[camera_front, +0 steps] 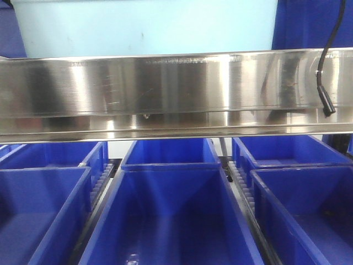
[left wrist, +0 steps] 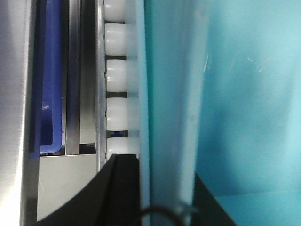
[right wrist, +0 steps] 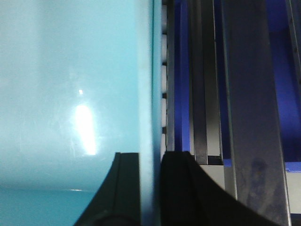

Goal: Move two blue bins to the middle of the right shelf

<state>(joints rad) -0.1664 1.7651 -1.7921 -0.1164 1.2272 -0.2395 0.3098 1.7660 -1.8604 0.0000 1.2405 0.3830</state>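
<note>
A light blue bin (camera_front: 143,25) sits at the top of the front view, above the steel shelf rail (camera_front: 176,94). Neither gripper shows in that view. In the left wrist view my left gripper (left wrist: 164,190) is shut on the bin's left wall (left wrist: 164,94), one black finger (left wrist: 123,193) outside and one inside. In the right wrist view my right gripper (right wrist: 150,188) is shut on the bin's right wall (right wrist: 146,94), with the bin's inside (right wrist: 70,94) to the left.
Several dark blue bins (camera_front: 171,215) sit on the level below the rail, with roller tracks between them. White rollers (left wrist: 115,75) run beside the bin's left wall. A black cable (camera_front: 325,83) hangs at the right. Steel frame bars (right wrist: 249,117) stand to the right.
</note>
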